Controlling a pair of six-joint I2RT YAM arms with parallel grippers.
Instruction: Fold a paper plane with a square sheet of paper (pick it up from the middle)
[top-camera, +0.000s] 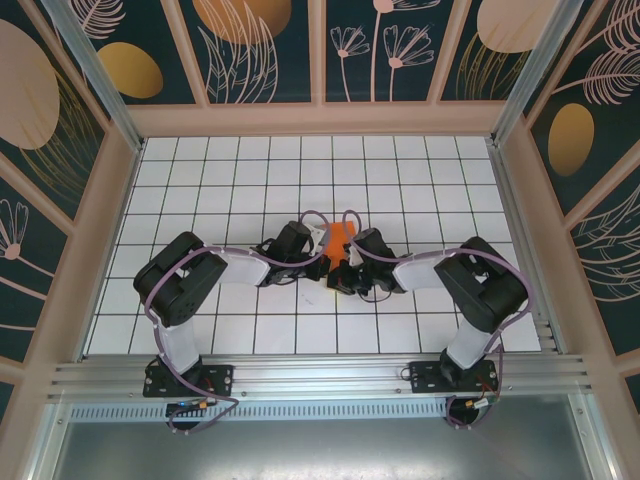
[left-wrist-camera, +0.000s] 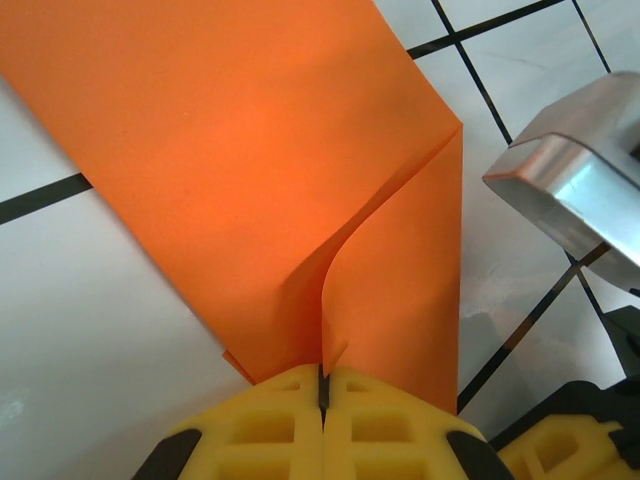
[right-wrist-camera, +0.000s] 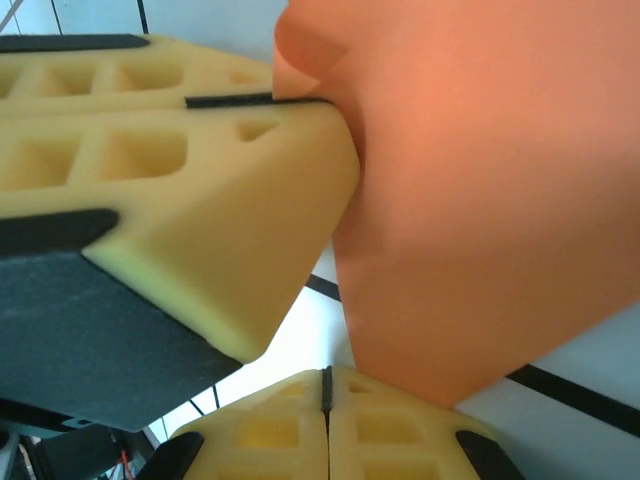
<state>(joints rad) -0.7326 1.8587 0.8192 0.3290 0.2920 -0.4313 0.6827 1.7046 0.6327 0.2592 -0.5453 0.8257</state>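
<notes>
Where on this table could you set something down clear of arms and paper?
Bare: the far tile rows of the table, up to the back wall, and the near strip between the left arm and right arm. Crowded: the middle, where the left gripper and right gripper meet at the orange paper.

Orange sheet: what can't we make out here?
Right wrist: whether the shut right gripper pinches the orange sheet; the gripper itself hides the sheet's lower corner.
Left wrist: the sheet's far edges, cut off by the frame's top; the left gripper hides the near edge.
Top external: the sheet's outline and folds, covered by both grippers.
</notes>
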